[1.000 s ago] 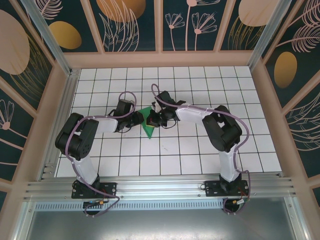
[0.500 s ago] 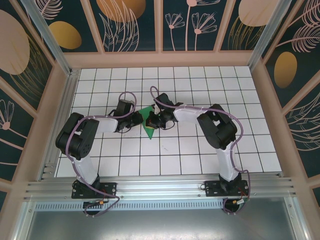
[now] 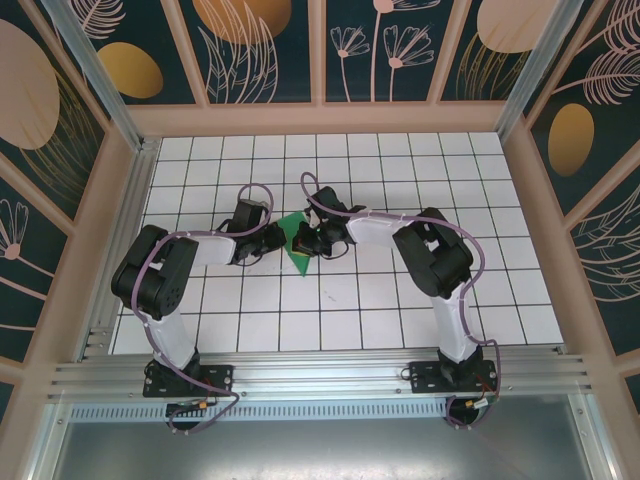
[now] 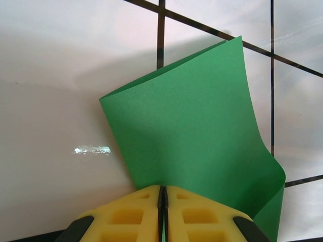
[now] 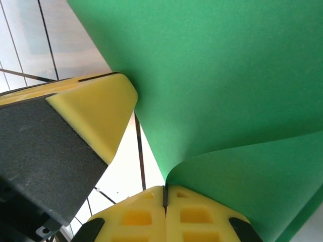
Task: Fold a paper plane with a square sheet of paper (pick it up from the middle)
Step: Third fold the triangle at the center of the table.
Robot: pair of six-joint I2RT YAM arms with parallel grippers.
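The square sheet of paper [image 3: 294,256] is bright green and hangs bent over itself between my two grippers at the middle of the tiled table. My left gripper [image 3: 279,241] comes at it from the left. In the left wrist view its yellow fingers meet on the sheet's near edge, so the left gripper [image 4: 162,189] is shut on the paper [image 4: 197,126]. My right gripper [image 3: 304,240] faces it from the right. In the right wrist view the right gripper [image 5: 165,191] is shut on a curled edge of the paper [image 5: 227,75], with a left fingertip [image 5: 96,111] close beside.
The white grid table [image 3: 400,300] is fenced by wooden walls [image 3: 320,118] at the back and both sides. An aluminium rail [image 3: 320,375] runs along the near edge, where both arm bases are bolted.
The right arm's elbow has swung a little to the left. The left jaws have pinched tighter on the sheet. The paper has stayed in about the same place.
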